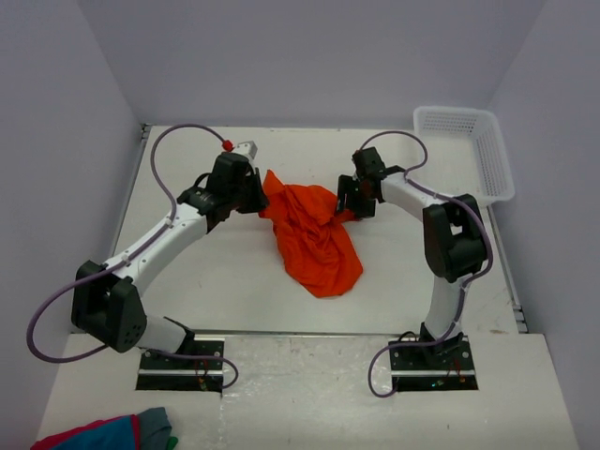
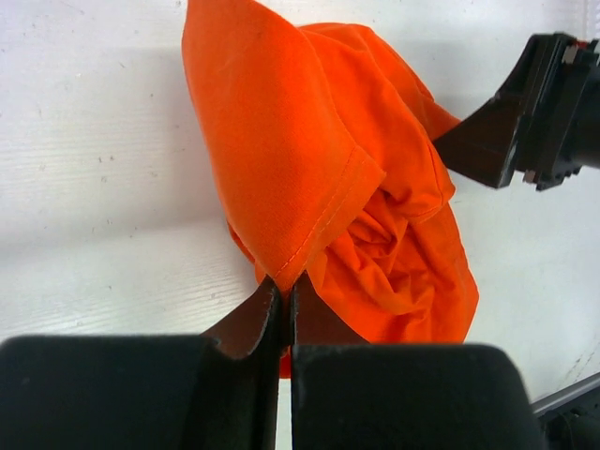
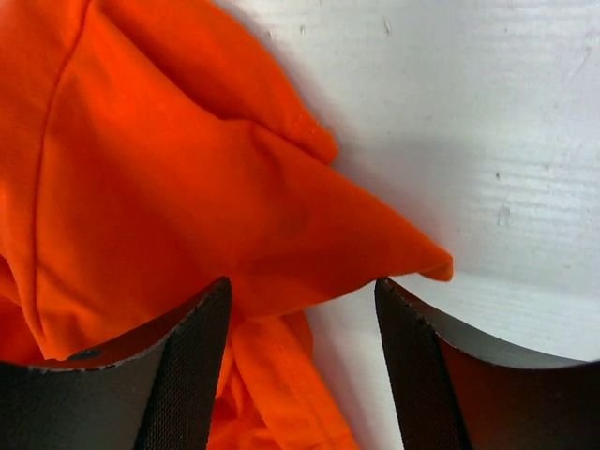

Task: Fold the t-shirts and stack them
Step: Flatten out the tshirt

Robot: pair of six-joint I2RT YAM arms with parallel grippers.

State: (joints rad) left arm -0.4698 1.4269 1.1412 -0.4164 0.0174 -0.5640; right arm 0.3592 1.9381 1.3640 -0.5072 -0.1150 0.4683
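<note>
One bright orange t-shirt [image 1: 314, 234] lies crumpled on the white table near its middle. My left gripper [image 1: 255, 195] is shut on a hemmed edge of the t-shirt [image 2: 309, 178] at its upper left; the cloth rises from the closed fingertips [image 2: 265, 305]. My right gripper [image 1: 351, 204] is at the shirt's upper right edge, open. In the right wrist view a pointed fold of the t-shirt [image 3: 216, 216] lies between the two fingers [image 3: 192, 352], which stand apart with the cloth not pinched. The right gripper also shows in the left wrist view [image 2: 525, 122].
A white plastic basket [image 1: 469, 150] stands at the back right of the table. A red, blue and grey cloth bundle [image 1: 108, 433] lies at the near left, in front of the arm bases. The table's front edge [image 1: 309, 333] runs just beyond the bases.
</note>
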